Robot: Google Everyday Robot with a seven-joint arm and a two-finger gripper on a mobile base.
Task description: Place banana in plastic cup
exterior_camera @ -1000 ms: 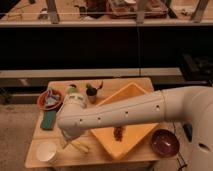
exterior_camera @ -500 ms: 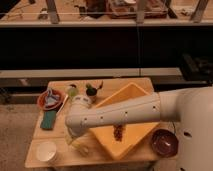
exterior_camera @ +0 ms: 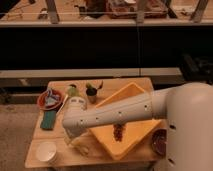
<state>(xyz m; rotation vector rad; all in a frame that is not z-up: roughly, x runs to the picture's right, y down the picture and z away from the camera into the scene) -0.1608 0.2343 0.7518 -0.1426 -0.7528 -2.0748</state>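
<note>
My gripper (exterior_camera: 78, 144) hangs from the white arm's bend, low over the front left part of the wooden table (exterior_camera: 60, 160). A small pale-yellow elongated shape, the banana (exterior_camera: 83, 148), lies right at the gripper; I cannot tell whether it is held. The light-green plastic cup (exterior_camera: 73, 91) stands at the back of the table, behind the arm's bend and well away from the gripper.
A white cup (exterior_camera: 46, 151) stands at the front left. A green sponge block (exterior_camera: 48, 120) and a red bowl (exterior_camera: 50, 99) are on the left. A dark pot with leaves (exterior_camera: 92, 92) stands at the back, a yellow tray (exterior_camera: 127, 131) in the middle and a dark red bowl (exterior_camera: 160, 141) on the right.
The arm's bend and the gripper have shifted a little to the right over the front of the table. The other things have not moved.
</note>
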